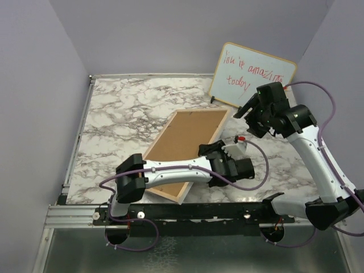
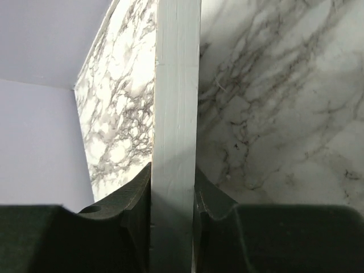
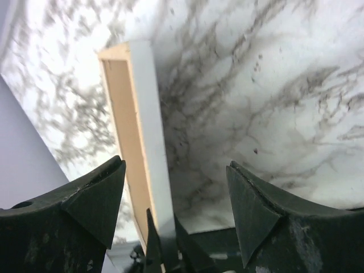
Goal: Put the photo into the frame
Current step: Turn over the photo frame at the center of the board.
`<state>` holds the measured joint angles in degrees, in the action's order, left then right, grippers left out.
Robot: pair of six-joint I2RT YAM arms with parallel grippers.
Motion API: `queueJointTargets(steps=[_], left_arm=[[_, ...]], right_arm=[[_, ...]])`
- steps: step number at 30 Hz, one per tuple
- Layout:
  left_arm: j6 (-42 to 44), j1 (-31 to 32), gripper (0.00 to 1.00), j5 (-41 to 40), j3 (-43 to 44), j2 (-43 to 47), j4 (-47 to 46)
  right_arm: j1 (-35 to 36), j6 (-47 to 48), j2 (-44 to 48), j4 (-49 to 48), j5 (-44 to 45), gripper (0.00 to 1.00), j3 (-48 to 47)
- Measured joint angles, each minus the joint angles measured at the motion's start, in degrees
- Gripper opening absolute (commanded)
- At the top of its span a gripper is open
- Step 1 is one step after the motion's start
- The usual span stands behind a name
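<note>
Nearby, whiteboard (image 1: 253,74) beyond frame (image 1: 170,197); left arm (image 1: 170,169) across its near corner.

Top view: soft, even overhead light, moderately bright. The table (image 1: 114,108) carries only faint, soft-edged shadows beside the arms (image 1: 170,170). The whiteboard (image 1: 253,74) is bright, with no hard glare. Focus is sharp across this view.

Left wrist view: the frame (image 2: 176,114) sits close to the lens and looks soft. The table to its left is nearly blown out, and the left fingers (image 2: 128,199) are dark and underexposed.

Right wrist view: the table at the upper left is smeared with blur, and the right fingers (image 3: 94,199) are dark and out of focus.
</note>
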<state>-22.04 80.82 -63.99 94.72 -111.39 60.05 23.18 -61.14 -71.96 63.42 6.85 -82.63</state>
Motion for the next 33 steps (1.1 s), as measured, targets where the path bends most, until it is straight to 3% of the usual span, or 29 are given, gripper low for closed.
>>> queueJointTargets(steps=[9,19,23,33], left_arm=[[6.21,-10.14,0.11,10.82,12.72,6.64,1.92],[4.87,-23.74,0.11,29.00,21.27,11.13,1.77],[1.57,-31.21,0.12,38.53,18.12,14.91,-1.46],[-6.80,-52.89,0.15,59.01,-2.08,29.07,-14.12]], right_arm=[[-0.07,-3.19,5.55,-1.57,10.97,0.75,-3.43],[-0.07,-4.11,7.69,-3.61,11.74,0.74,2.91],[-0.07,-4.57,7.78,-5.16,10.16,0.74,7.76],[-0.07,-1.66,4.33,-16.00,-2.82,0.74,20.48]])
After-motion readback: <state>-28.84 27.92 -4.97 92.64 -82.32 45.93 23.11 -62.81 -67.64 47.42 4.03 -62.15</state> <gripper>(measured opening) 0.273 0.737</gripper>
